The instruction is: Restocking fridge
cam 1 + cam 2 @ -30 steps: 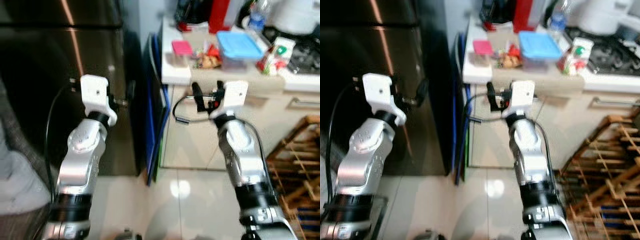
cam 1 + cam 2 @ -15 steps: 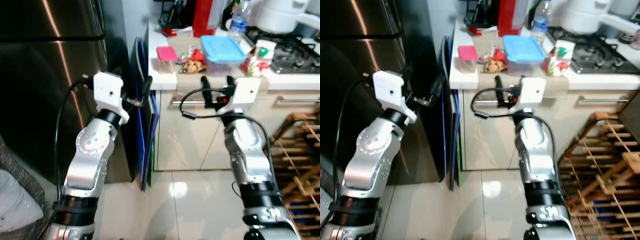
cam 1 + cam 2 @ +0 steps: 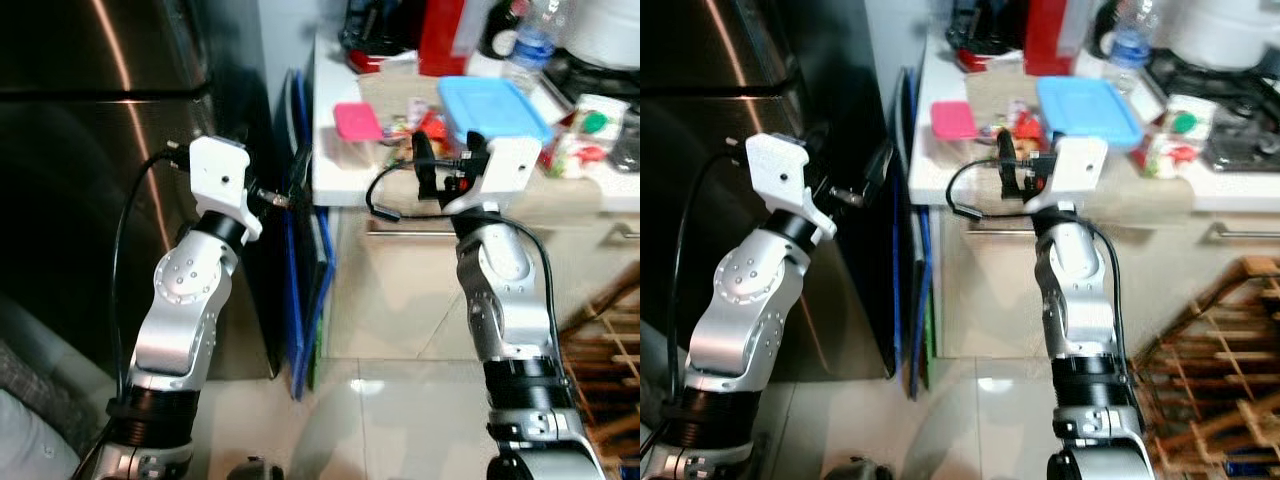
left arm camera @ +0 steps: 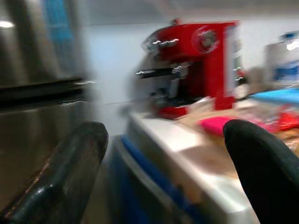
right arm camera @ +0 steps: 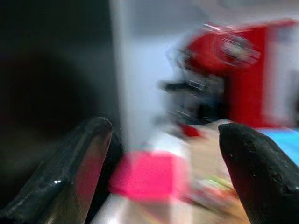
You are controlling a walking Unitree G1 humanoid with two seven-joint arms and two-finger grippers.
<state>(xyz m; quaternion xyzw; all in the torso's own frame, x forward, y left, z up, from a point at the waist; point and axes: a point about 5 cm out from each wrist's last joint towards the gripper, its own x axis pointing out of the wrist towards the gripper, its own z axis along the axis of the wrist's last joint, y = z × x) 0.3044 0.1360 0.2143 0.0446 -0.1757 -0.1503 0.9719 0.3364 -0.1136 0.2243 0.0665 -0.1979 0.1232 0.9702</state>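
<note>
Standing in the kitchen w/ the bot rn. Biggest thing here is the fridge [image 3: 90, 180], dark steel, doors shut, sitting on the robot's left side and taking up most of that half. Just beside it there's a narrow gap w/ some flat blue boards [image 3: 305, 290] leaning upright btwn the fridge and the cabinet.

Next is the white surface [image 3: 335, 185] on the right, w/ pale cabinet fronts underneath and a wooden rack [image 3: 1200, 380] standing on the tile floor [image 3: 370, 400] at the far right.

Both silver arms are hanging out raised in front. Left gripper [image 3: 290, 190] is hovering right by the fridge's side edge, next to the boards, jaws spread wide apart w/ nothing btwn them; wrist cam is showing both black fingers [image 4: 70, 172] well apart. Right gripper [image 3: 448, 165] is sitting at the front edge of the surface, jaws also released, empty, pointing toward the food.

Stuff on the surface, the restock items prob: a clear tub w/ blue lid [image 3: 492, 105], a small container w/ pink lid [image 3: 357, 125] near the corner, some snack packets [image 3: 420, 125] btwn those two, a green/white carton [image 3: 580, 135] further right. Behind them a red coffee machine [image 4: 196, 65] and a water bottle [image 3: 527, 45]. Whole thing's a bit blurry tbh.
</note>
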